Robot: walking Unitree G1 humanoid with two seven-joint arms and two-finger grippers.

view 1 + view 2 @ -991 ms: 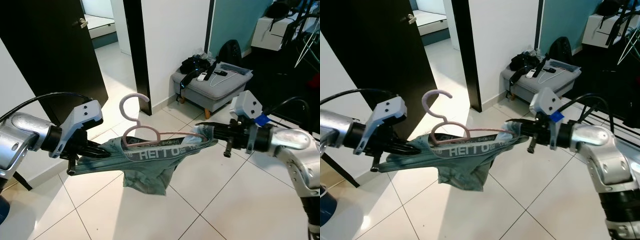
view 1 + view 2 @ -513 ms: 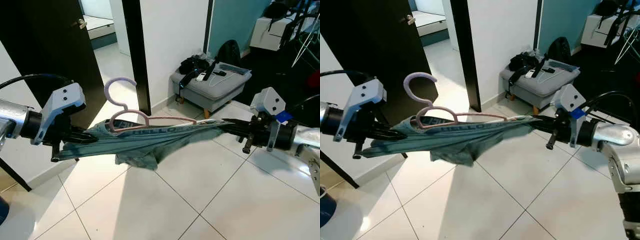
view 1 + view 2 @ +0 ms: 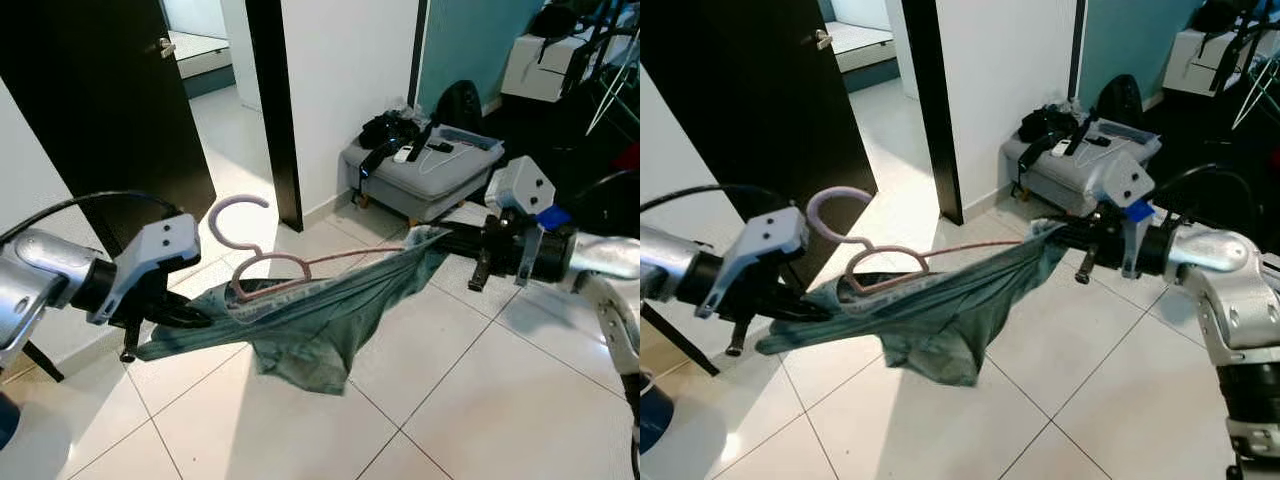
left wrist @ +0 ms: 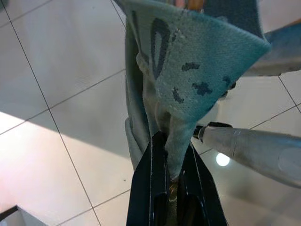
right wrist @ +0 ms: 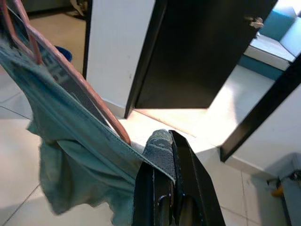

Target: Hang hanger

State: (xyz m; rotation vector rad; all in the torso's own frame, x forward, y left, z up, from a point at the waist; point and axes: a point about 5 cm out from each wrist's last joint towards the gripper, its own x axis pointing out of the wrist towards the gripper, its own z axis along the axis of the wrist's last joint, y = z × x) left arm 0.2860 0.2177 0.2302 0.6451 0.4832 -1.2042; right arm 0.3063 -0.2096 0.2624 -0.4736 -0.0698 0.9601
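Found the teal garment [image 3: 310, 320] stretched in the air between two pinches, with the pink hanger [image 5: 80, 84] threaded through its waistband. Saw the left gripper [image 3: 195, 318] at about 8 o'clock of the head view, fingers pressed narrow on one end of the band; the wrist view confirmed cloth squeezed between them. Saw the right gripper [image 3: 440, 240] at about 3 o'clock, likewise clamped tight on the other end, with the band's edge tucked between its fingers.

Judged the reason for this two-ended hold: kept taut enough to carry the hanger without touching it, and lifted well off the tiled floor [image 3: 480, 400] for transport. Noted some slack, though, with the middle of the cloth sagging toward 6 o'clock.

Placed the hanger itself in the centre-left of the head view, riding inside the waistband and gripped by neither tool. Read its long axis as slanted, running from about 8 o'clock up toward 2 o'clock, lower at the left gripper's end. Read the hook as standing free above the cloth near the left end, rising toward 11 o'clock and curling open toward 3 o'clock.

Spotted a grey ottoman [image 3: 420, 185] with clutter at 1 o'clock and a dark door [image 3: 100, 100] at 10 o'clock. Made out no rail or rod to hang from, so judged the hanging step not yet begun.
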